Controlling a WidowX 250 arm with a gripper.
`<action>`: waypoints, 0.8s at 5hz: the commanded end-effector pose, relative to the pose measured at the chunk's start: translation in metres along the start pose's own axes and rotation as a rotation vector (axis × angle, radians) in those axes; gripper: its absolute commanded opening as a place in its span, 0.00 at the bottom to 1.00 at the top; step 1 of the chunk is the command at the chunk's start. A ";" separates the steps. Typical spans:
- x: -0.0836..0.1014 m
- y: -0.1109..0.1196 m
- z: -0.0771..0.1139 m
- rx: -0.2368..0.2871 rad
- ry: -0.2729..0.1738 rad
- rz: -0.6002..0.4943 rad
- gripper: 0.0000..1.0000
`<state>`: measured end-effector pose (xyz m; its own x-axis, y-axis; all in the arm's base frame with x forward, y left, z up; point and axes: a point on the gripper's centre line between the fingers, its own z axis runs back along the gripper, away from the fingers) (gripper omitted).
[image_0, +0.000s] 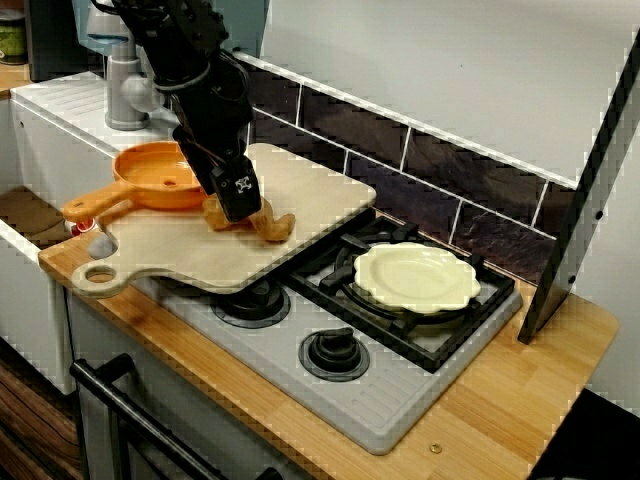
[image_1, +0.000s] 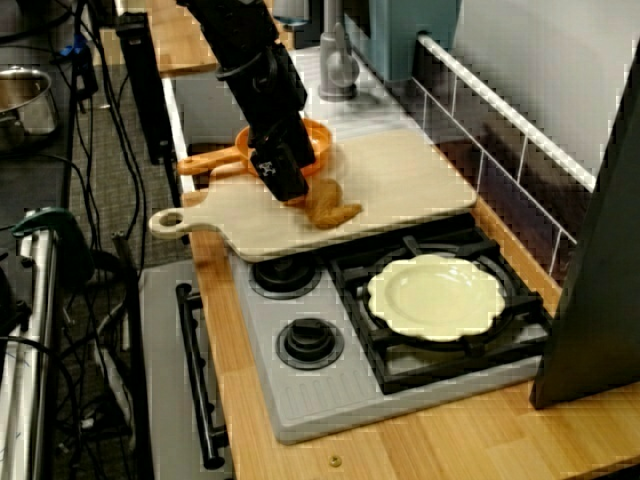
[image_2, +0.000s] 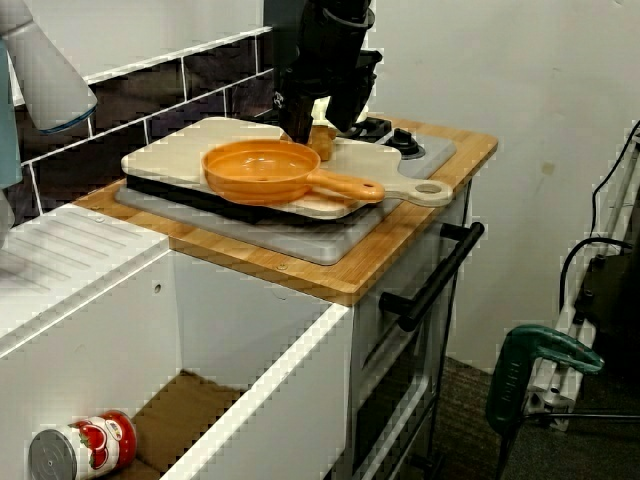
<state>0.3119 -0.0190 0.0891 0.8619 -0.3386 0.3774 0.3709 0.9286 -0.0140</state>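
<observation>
Toy kitchen counter, shown from the view facing the tiled wall, the view along the counter and the view from the sink end. The black gripper (image_0: 238, 212) stands lowered, tips down, on the near middle of a pale wooden cutting board (image_0: 200, 258) that lies across the left burners of the grey hob (image_0: 335, 405). Directly under the tips, and resting on the board, is a brown pastry-like food piece (image_0: 272, 226). Part of it protrudes to the right of the gripper and a smaller part to the left. In the view from the sink end, dark fingers (image_2: 297, 118) flank the piece on both sides. Whether they pinch it or merely straddle it cannot be told, as the gripper body covers the contact. An orange pan (image_0: 155, 176) sits on the left far part of the board, just beside the gripper, its handle pointing to the near left past the board's edge. The arm rises over the pan and hides part of its rim. On the right far burner, well apart from the board, lies a cream scalloped plate (image_0: 415, 276). A round control knob (image_0: 333, 352) occupies the near right of the hob. A grey tap (image_0: 125, 92) stands at the far left, behind the pan. A tomato can (image_2: 82, 449) lies in the open white compartment below the sink.
</observation>
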 end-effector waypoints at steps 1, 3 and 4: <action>-0.004 0.003 -0.001 0.031 -0.029 -0.009 1.00; -0.004 0.004 -0.003 0.039 -0.028 0.007 1.00; -0.002 0.005 -0.005 0.058 -0.022 0.010 1.00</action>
<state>0.3086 -0.0153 0.0739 0.8695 -0.3339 0.3641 0.3487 0.9369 0.0265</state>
